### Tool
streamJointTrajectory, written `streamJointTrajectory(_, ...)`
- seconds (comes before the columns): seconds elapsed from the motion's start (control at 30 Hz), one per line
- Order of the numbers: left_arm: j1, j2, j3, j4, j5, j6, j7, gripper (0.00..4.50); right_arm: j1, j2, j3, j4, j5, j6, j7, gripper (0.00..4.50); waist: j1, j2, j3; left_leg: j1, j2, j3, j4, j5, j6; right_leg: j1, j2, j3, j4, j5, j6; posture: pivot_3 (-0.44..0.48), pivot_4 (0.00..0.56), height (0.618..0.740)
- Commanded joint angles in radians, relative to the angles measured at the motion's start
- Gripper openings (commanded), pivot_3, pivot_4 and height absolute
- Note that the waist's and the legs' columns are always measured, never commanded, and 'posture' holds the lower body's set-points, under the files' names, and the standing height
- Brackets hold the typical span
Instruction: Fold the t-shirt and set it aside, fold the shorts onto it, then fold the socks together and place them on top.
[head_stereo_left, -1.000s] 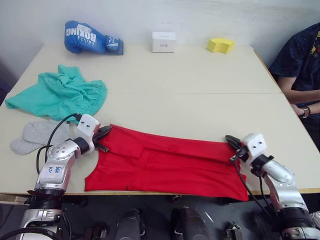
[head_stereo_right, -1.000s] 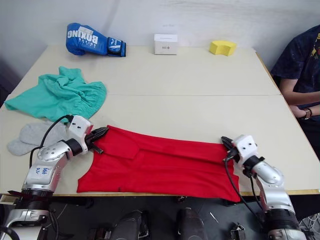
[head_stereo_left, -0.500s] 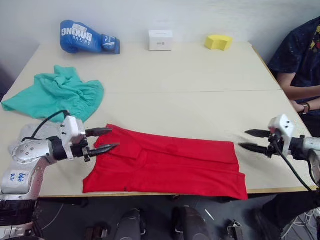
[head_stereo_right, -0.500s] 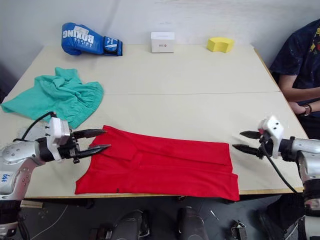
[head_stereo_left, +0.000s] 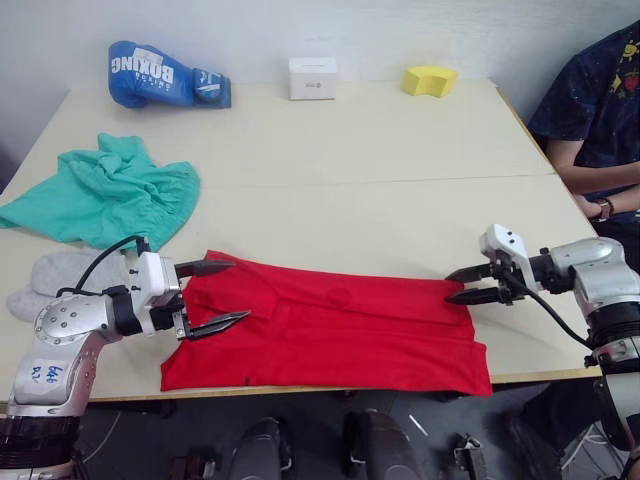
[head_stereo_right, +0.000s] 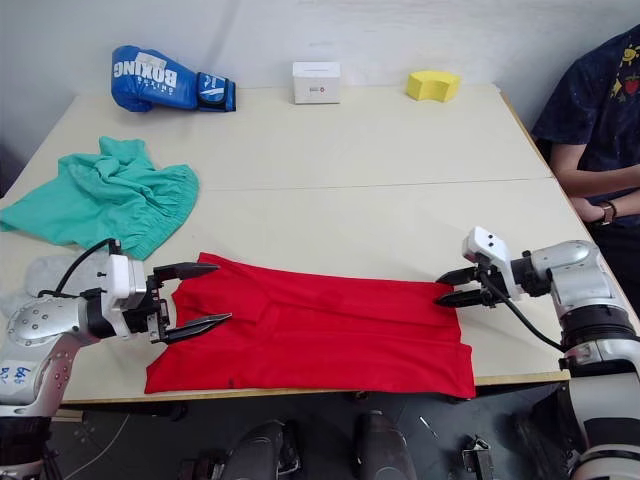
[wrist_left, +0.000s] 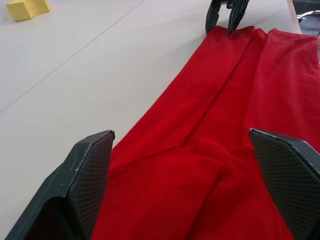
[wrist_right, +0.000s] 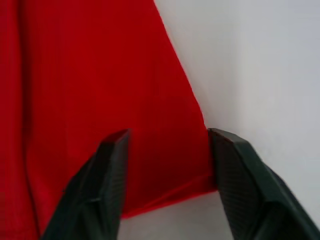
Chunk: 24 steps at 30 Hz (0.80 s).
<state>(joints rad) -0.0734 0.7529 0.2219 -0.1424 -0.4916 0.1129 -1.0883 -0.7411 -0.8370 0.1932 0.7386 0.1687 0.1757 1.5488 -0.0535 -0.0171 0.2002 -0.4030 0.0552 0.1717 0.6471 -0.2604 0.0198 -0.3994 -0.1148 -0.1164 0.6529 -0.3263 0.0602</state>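
Left gripper (head_stereo_left: 222, 296) spread wide and right gripper (head_stereo_left: 459, 285) half open, arms pointing inward, only the right fingertips just above the surface.

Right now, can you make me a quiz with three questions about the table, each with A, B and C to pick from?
1. Where is the blue boxing glove?
A. at the table's far edge
B. on the t-shirt
C. in a gripper

2. What colour are the shorts?
A. yellow
B. teal green
C. black

3. How is the left gripper?
A. shut on the socks
B. shut on the shorts
C. open at the t-shirt's edge

Answers:
1. A, it lies by the wall, near the white box.
2. B, teal green, lying bunched up.
3. C, its fingers are spread apart over the end of the red t-shirt.
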Motion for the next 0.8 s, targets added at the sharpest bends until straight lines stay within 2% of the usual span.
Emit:
streamJointTrajectory(0.03,0.014,-0.007,0.024,-0.004,-0.009,-0.026,-0.007,4.5,-0.014,0.007,0.007,0.032,-0.022,-0.013,0.059,1.08,0.0,0.0,0.0,0.0,0.0,0.0,0.0,0.0,0.0,0.0,0.0,0.0,0.0,0.0,0.0,0.0,0.15,0.74)
streamJointTrajectory(0.13,0.023,-0.016,0.024,0.006,-0.001,-0.045,-0.004,4.5,-0.065,0.0,0.016,0.104,-0.061,-0.052,0.058,0.01,0.0,0.0,0.0,0.0,0.0,0.0,0.0,0.0,0.0,-0.001,0.0,0.0,0.0,0.0,0.0,0.0,0.15,0.74)
streamJointTrajectory(0.2,0.026,-0.026,0.029,0.009,-0.001,-0.043,0.014,4.5,-0.121,0.013,0.006,0.161,-0.072,-0.082,0.033,0.01,-0.001,0.001,0.0,0.0,0.0,0.0,0.0,0.0,-0.001,-0.001,0.0,0.0,0.0,0.0,0.0,0.0,0.15,0.74)
streamJointTrajectory(0.27,0.022,-0.05,0.045,0.004,-0.011,-0.017,0.069,4.5,-0.196,0.031,0.001,0.245,-0.111,-0.13,-0.064,0.01,-0.003,0.001,0.001,-0.001,0.0,0.001,0.0,0.0,-0.001,-0.001,0.0,0.001,0.0,0.0,0.0,0.0,0.15,0.74)
streamJointTrajectory(0.4,0.002,-0.127,0.058,0.001,0.0,-0.006,0.187,4.5,-0.344,0.087,-0.048,0.43,-0.178,-0.279,-0.426,0.01,-0.006,0.002,0.001,-0.003,0.0,0.003,0.0,0.001,-0.001,-0.007,0.0,0.003,0.002,0.0,0.0,0.0,0.15,0.74)
streamJointTrajectory(0.5,0.0,-0.158,0.055,-0.006,0.005,-0.01,0.224,4.5,-0.384,0.12,-0.063,0.499,-0.22,-0.338,-0.616,0.01,-0.005,0.002,0.001,-0.004,0.0,0.003,0.0,0.004,0.002,-0.009,0.0,0.003,0.003,0.0,-0.001,0.0,0.15,0.74)
streamJointTrajectory(0.6,0.002,-0.193,0.04,-0.022,0.018,-0.007,0.276,4.5,-0.391,0.148,-0.085,0.524,-0.23,-0.369,-0.681,0.01,-0.003,0.002,0.001,-0.005,0.0,0.004,0.0,0.004,0.002,-0.009,0.001,0.003,0.003,0.0,-0.001,0.0,0.15,0.74)
streamJointTrajectory(0.7,0.007,-0.206,0.026,-0.03,0.032,-0.006,0.294,4.5,-0.389,0.146,-0.124,0.528,-0.202,-0.373,-0.615,0.73,-0.003,0.002,0.001,-0.006,-0.001,0.005,0.0,0.005,0.004,-0.009,0.001,0.004,0.003,0.0,0.0,0.0,0.15,0.74)
streamJointTrajectory(0.8,0.004,-0.198,0.018,-0.021,0.038,-0.005,0.291,4.5,-0.379,0.116,-0.146,0.518,-0.203,-0.378,-0.577,1.72,-0.002,0.002,0.001,-0.006,-0.001,0.005,0.0,0.006,0.005,-0.009,0.001,0.004,0.003,0.001,0.001,0.0,0.15,0.74)
